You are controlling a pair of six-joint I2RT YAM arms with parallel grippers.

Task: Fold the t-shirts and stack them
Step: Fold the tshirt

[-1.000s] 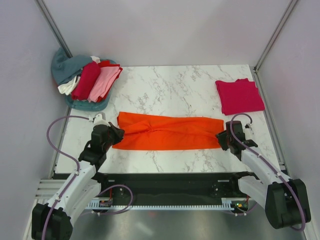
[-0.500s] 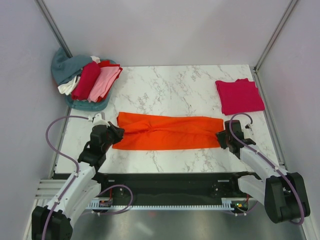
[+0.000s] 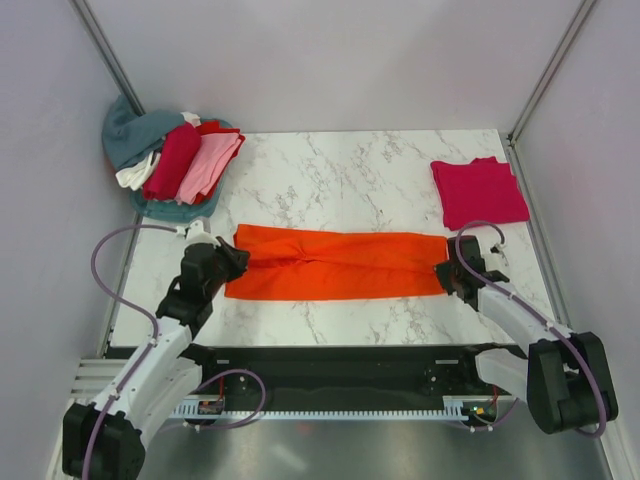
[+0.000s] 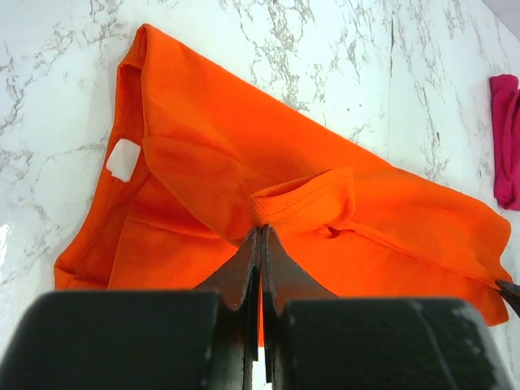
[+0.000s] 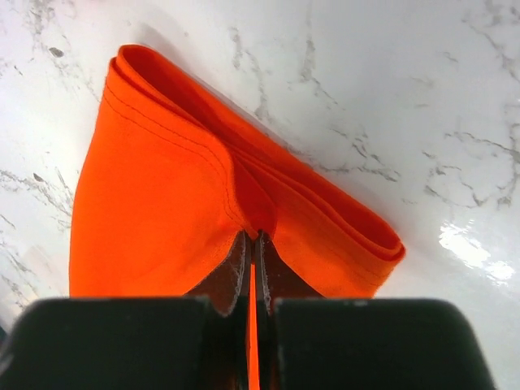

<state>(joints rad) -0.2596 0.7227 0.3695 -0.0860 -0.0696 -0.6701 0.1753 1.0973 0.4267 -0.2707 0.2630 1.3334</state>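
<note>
A bright orange t-shirt [image 3: 335,265] lies folded into a long band across the middle of the marble table [image 3: 350,185]. My left gripper [image 3: 236,262] is shut on its left end, pinching a fold of the orange t-shirt [image 4: 325,203] near the collar. At the other end my right gripper [image 3: 444,274] is shut on the layered hem of the orange t-shirt [image 5: 162,195]. A crimson-pink t-shirt [image 3: 478,192] lies folded flat at the back right. More t-shirts, dark red, light pink, white and teal, sit heaped in a pile [image 3: 175,160] at the back left.
Grey walls enclose the table on three sides, with metal posts at the back corners. A black rail [image 3: 340,365] runs along the near edge between the arm bases. The crimson-pink shirt's edge [image 4: 505,138] shows at the right of the left wrist view.
My right gripper has closed onto the right end of the orange shirt and edged slightly inward. The left gripper has stayed shut on the left end, shifting slightly.
</note>
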